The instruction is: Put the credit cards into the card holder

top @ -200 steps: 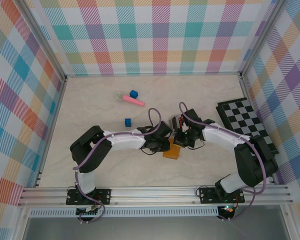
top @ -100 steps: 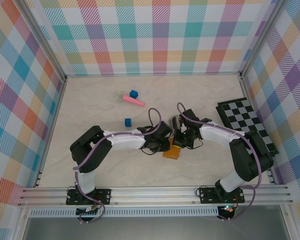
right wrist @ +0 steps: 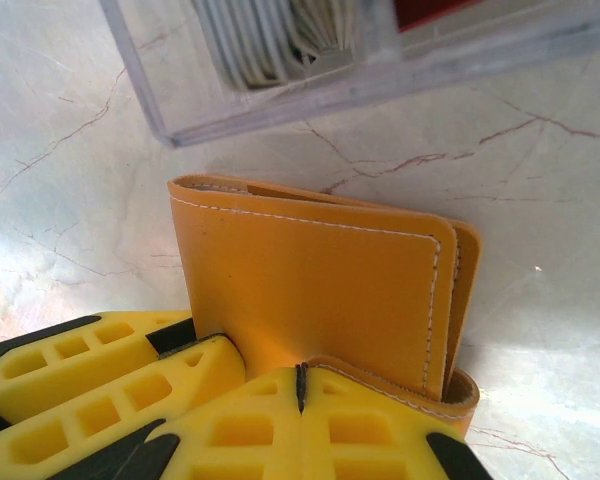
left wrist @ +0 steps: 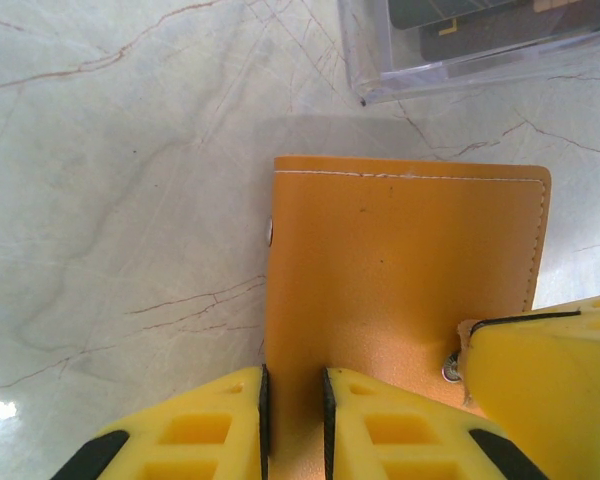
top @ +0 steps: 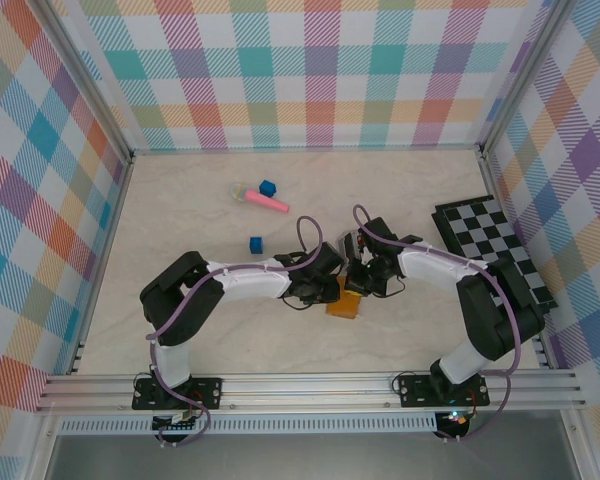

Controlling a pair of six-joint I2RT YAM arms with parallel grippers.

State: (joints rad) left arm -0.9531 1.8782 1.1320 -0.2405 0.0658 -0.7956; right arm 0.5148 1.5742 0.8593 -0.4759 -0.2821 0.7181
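Judging by how things lay, the job was barely begun. The card holder (top: pixel 344 305) sat near the middle of the worktop, a little toward its near edge, folded, with both arms meeting over it. The left gripper (left wrist: pixel 295 410) had its jaws set narrow, and the holder's left edge ran between them, so it looked clamped on the leather. The right gripper (right wrist: pixel 300 390) had its fingers pressed together at the holder's lower fold. Whether a thin leaf was pinched there could not be told. The credit cards (left wrist: pixel 500 30) lay inside a clear case (left wrist: pixel 460 65) just beyond the holder, toward the far edge, apart from it. No card showed in any slot. Opening the holder, lifting each card out and sliding it in all appeared yet to be done.
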